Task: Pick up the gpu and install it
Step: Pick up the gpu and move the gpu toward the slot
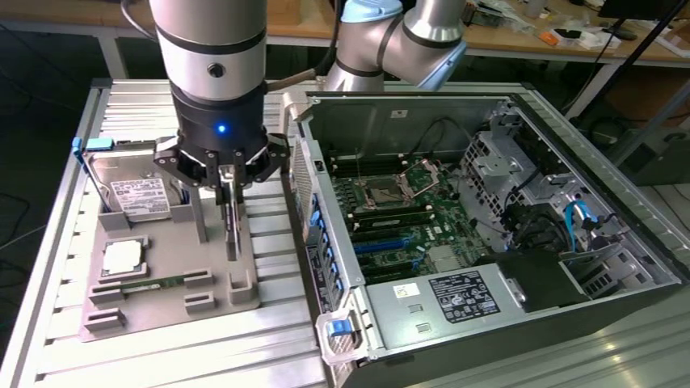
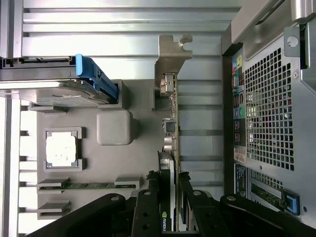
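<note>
The gpu (image 1: 229, 230) hangs on edge above the grey holder tray (image 1: 161, 303), left of the open computer case (image 1: 518, 105) in the exterior view. Its silvery end bracket (image 2: 170, 54) and thin board edge (image 2: 171, 123) run away from the wrist camera. My gripper (image 1: 228, 190) hangs straight above the card. In the wrist view my gripper (image 2: 168, 180) has a black finger pressed on each face of the card, shut on it. The card's lower edge is clear of the tray.
The tray holds a hard drive in a blue frame (image 1: 135, 190), a square processor (image 1: 122, 257) and a narrow memory stick (image 1: 151, 284). Inside the case lies the motherboard (image 1: 389, 218) with blue expansion slots (image 1: 377, 242). The case's rear grille (image 2: 271, 113) stands close beside the card.
</note>
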`<move>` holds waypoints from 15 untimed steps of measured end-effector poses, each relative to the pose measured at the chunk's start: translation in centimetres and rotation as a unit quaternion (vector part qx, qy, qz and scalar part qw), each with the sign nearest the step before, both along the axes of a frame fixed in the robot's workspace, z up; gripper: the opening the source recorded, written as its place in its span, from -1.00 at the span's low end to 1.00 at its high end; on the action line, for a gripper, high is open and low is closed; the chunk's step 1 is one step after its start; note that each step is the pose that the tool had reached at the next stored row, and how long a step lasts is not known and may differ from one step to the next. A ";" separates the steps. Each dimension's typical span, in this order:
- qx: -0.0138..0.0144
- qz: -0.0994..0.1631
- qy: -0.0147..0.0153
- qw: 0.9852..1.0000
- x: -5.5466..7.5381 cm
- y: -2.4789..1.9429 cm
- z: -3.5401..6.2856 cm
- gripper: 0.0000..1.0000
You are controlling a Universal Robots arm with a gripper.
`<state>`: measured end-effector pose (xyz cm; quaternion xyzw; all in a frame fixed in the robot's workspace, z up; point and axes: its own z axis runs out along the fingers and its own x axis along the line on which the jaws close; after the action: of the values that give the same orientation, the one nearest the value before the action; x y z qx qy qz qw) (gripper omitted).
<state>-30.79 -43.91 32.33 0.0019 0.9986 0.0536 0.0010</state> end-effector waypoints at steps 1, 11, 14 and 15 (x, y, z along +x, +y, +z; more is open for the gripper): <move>0.000 0.000 0.000 1.000 0.0 0.00 0.18 -0.47; 0.000 0.000 0.000 1.000 0.0 0.00 1.26 -0.47; 0.000 0.000 0.000 1.000 0.0 0.00 1.66 -0.47; 0.000 0.000 0.000 1.000 0.0 0.00 1.79 -0.47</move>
<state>-30.79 -43.91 34.12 0.0020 0.9986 0.0536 0.0010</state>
